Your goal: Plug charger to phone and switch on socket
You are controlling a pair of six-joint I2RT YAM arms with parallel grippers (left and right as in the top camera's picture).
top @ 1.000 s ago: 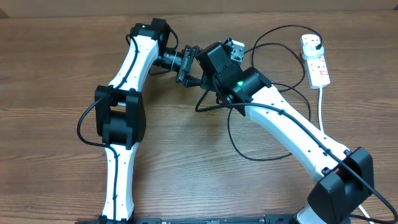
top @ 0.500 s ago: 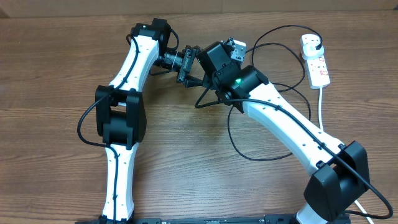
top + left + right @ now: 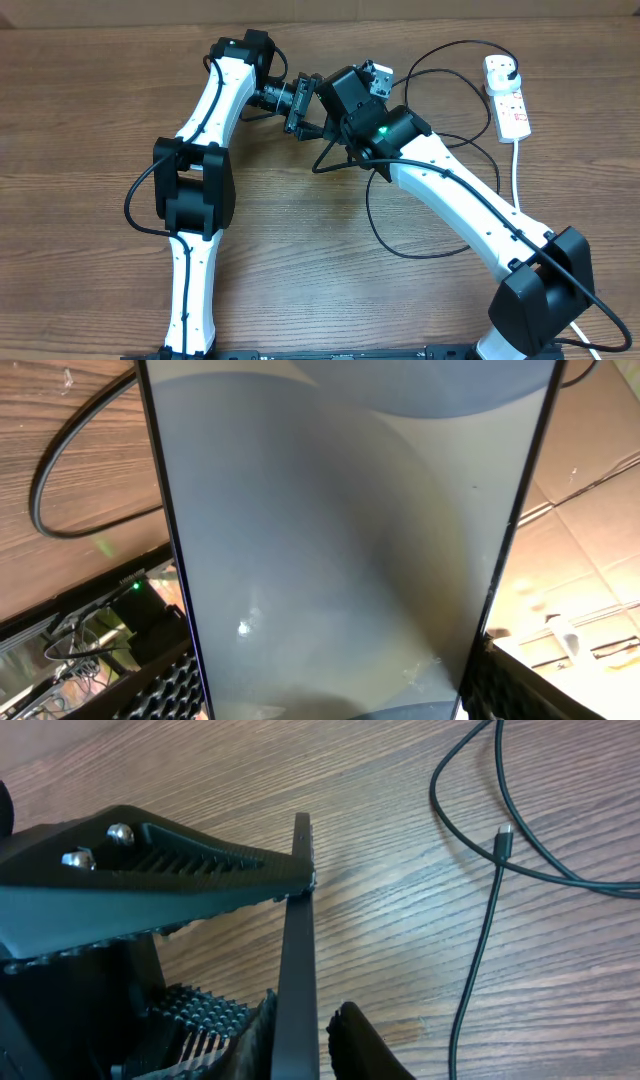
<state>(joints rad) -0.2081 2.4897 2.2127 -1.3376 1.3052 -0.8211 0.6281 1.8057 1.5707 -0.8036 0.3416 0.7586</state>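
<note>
Black slab, edge-on in the right wrist view: the phone (image 3: 298, 950) is being held upright over the worktop (image 3: 80, 120). The left hand (image 3: 340, 695) is clamping it across its width, with the screen filling that camera. Since a second ago the right hand (image 3: 300, 1045) is narrowing its jaws around the phone's upper edge; I cannot tell whether the pads are biting yet. Reading: a second hold or handover is being set up, not plugging. The charger (image 3: 478, 952) is lying slack near the phone, its connector tip (image 3: 503, 838) untouched. The socket (image 3: 508, 95) is sitting well apart from the phone, its switch step pending.
</note>
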